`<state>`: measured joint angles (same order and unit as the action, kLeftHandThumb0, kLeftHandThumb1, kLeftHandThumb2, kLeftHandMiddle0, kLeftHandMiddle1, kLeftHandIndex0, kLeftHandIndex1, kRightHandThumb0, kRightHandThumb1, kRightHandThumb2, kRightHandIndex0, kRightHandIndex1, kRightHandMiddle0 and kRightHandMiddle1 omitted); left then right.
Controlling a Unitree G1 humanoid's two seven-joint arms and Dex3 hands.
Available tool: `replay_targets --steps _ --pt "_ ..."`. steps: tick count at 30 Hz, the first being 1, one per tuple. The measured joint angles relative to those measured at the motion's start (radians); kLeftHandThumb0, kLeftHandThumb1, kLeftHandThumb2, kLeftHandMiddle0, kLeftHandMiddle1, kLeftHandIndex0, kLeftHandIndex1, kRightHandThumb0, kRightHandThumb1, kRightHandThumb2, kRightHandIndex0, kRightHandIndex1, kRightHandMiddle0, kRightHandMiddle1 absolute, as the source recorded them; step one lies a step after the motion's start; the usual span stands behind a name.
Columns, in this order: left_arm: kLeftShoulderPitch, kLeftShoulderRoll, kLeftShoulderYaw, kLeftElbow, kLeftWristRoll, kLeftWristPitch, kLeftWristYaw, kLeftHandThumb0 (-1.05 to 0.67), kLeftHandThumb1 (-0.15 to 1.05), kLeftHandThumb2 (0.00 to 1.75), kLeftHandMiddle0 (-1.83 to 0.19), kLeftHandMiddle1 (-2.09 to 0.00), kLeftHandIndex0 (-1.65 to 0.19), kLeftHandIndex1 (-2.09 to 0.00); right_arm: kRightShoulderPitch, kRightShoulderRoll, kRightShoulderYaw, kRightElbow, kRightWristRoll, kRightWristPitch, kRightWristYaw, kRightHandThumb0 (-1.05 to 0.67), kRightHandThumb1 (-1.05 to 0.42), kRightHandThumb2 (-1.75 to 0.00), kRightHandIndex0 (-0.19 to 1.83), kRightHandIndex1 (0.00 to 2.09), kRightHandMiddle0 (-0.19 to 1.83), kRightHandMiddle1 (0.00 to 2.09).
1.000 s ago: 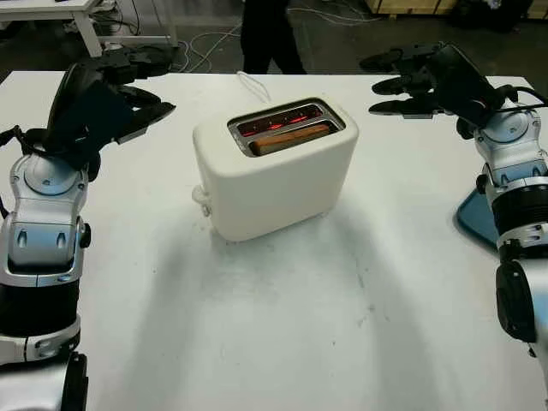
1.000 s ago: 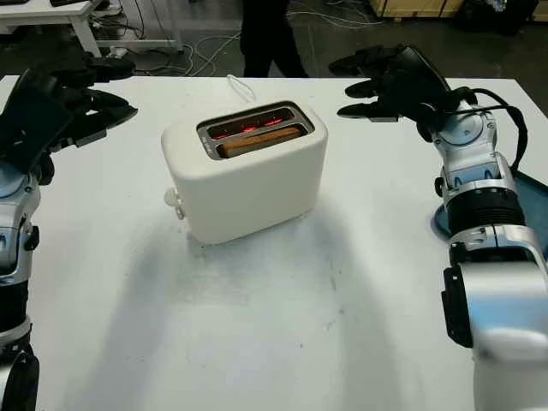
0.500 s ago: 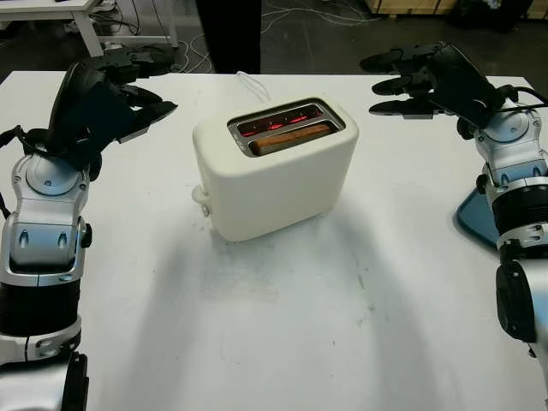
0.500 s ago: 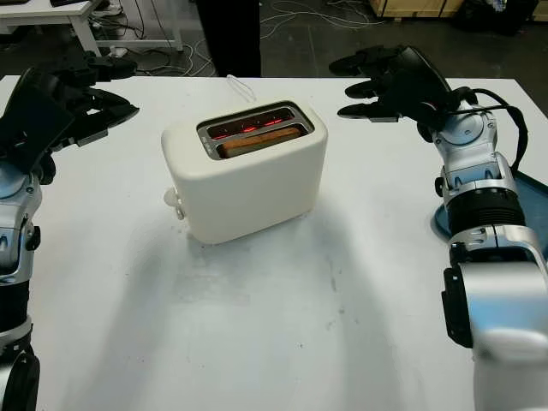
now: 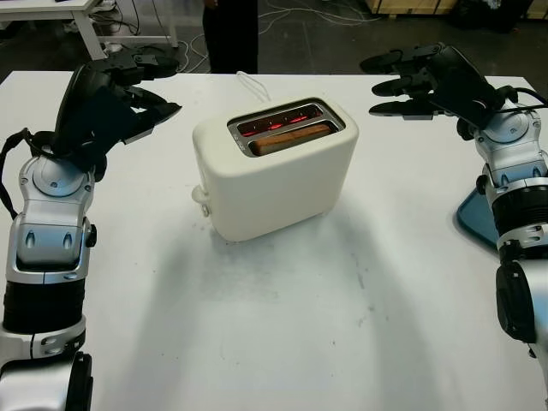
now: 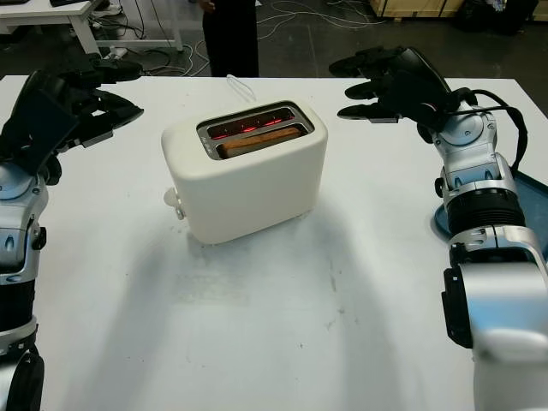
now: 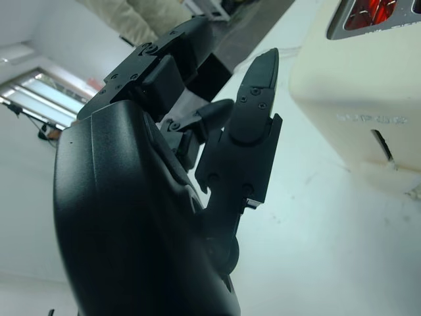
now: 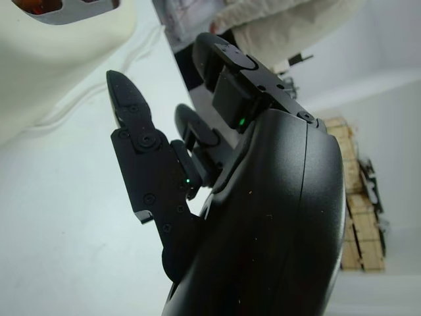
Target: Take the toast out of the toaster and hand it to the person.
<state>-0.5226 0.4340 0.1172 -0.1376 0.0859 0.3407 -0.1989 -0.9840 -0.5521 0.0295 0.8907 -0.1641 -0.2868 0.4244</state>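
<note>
A cream toaster (image 5: pixel 278 175) stands mid-table with its slots glowing red. A brown slice of toast (image 5: pixel 289 138) sits low in the nearer slot, its top edge just below the rim. My left hand (image 5: pixel 145 86) hovers open above the table, to the left of the toaster and a little behind it. My right hand (image 5: pixel 396 84) hangs open to the right of the toaster at about the same height. Neither hand touches the toaster. A person (image 5: pixel 230 36) in dark trousers stands beyond the far table edge.
A white cord (image 5: pixel 251 83) runs from behind the toaster toward the far edge. A blue tray (image 5: pixel 476 218) lies at the table's right edge beside my right arm. Cables and a white desk leg (image 5: pixel 96 30) sit on the floor beyond.
My left hand has drifted slightly right toward the toaster. The person behind the table has stepped to the left. The right hand and toaster are unchanged.
</note>
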Motion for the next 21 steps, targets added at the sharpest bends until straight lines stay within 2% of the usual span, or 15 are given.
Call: replay_targets --steps 21 --pt "0.000 -0.001 0.000 -0.024 0.003 0.005 0.001 -0.38 0.87 0.00 -0.45 -1.07 -0.65 -0.44 0.015 0.005 -0.001 -0.053 0.028 0.017 0.010 -0.25 -0.76 0.00 0.81 0.01 0.73 0.01"
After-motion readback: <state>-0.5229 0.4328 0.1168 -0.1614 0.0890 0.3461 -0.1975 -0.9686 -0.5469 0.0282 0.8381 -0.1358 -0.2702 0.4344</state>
